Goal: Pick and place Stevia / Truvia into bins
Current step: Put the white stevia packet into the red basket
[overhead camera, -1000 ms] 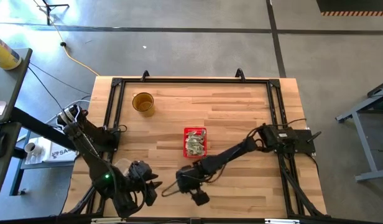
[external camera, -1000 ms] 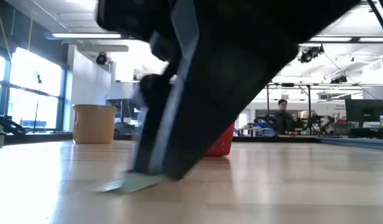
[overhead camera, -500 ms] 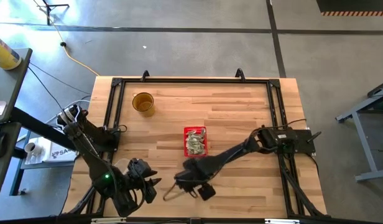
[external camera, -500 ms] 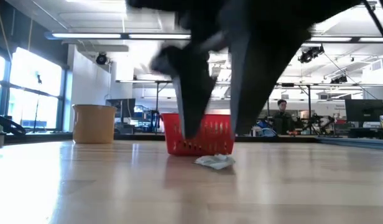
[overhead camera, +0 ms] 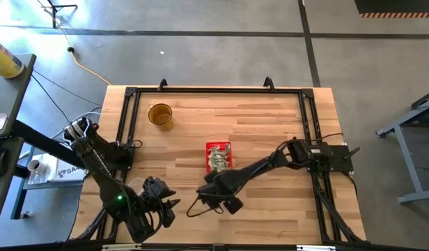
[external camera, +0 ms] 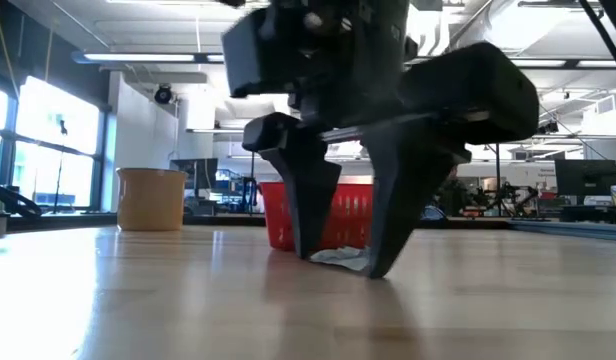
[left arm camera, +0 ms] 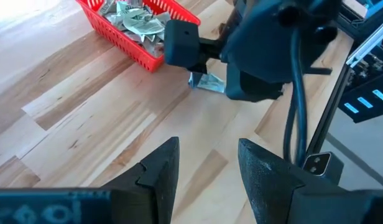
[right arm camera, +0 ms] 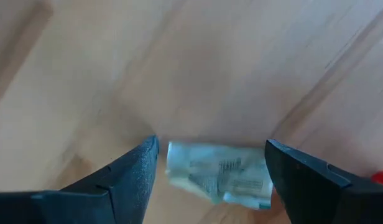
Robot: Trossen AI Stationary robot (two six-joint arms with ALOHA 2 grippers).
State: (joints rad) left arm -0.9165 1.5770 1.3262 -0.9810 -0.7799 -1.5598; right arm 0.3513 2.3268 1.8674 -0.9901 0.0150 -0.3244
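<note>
A crumpled pale green and white sachet lies on the wood just in front of the red basket, also seen low on the table as the sachet and sachet. My right gripper is open, pointing down, one finger on either side of that sachet, tips at table height. In the high view the right gripper hides the sachet. The basket holds several sachets. My left gripper is open and waits near the table's near-left corner, seen from above as the left gripper.
A round amber cup stands toward the far left, also visible as the cup. A black frame rail runs round the table's edges. Bare wood lies to the right of the basket and between the two arms.
My right gripper has moved from near the table's near edge toward the far edge and the red basket, and is now astride the crumpled sachet. A flat sachet that lay under its fingers close to the low camera no longer shows there.
</note>
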